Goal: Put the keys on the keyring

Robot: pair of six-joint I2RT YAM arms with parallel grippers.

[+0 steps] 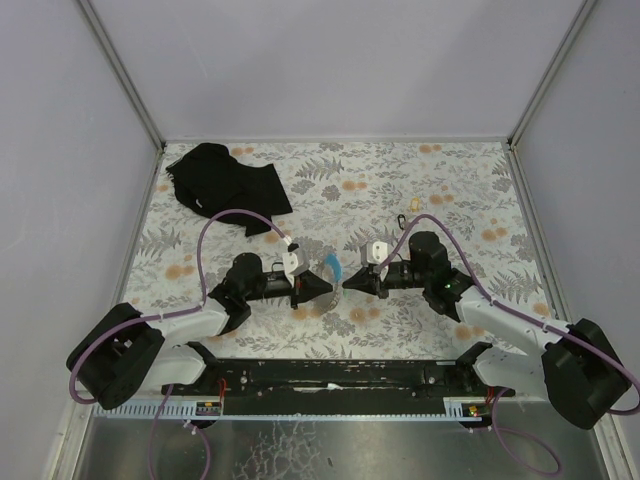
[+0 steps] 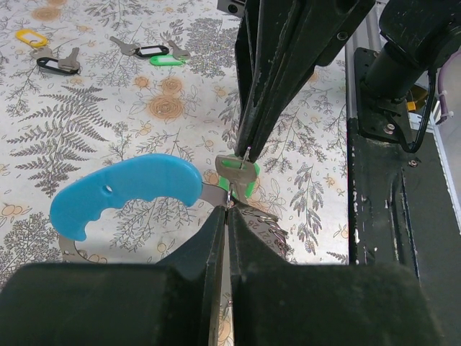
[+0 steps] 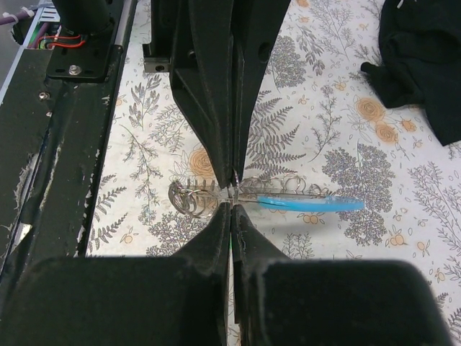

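While both arms meet nose to nose in the middle of the overhead view, your left gripper (image 2: 226, 213) has its jaws pressed together on the grey metal end of the keyring (image 2: 126, 191). That's the reason for the pose: pinched there, the blue band sticks out to the left of the wrist frame and the metal part is offered up steady. Whether the band rests on the table (image 2: 108, 137) or hangs just above it, I can't tell. Coming down from the top of that same frame, your right gripper (image 2: 247, 153) is closed on the green-tagged key (image 2: 241, 176), holding it by the head so the key sits right against the metal end at the left tips. To my eye this is the threading step, with this key being worked on and not yet clearly seated. From the right wrist the band shows edge-on, a thin blue strip right of centre, and the wire loops (image 3: 194, 196) bunch just left of the meeting tips. That's likely where the key has to travel. The other keys (image 2: 151, 52), with yellow, black and green tags, lie at the upper left of the left wrist frame, well apart from the work and waiting their turn. The black cloth (image 1: 225, 185) sits at the upper left of the overhead view, out of the way. Everything here is tiny, so a small slip could drop the key.
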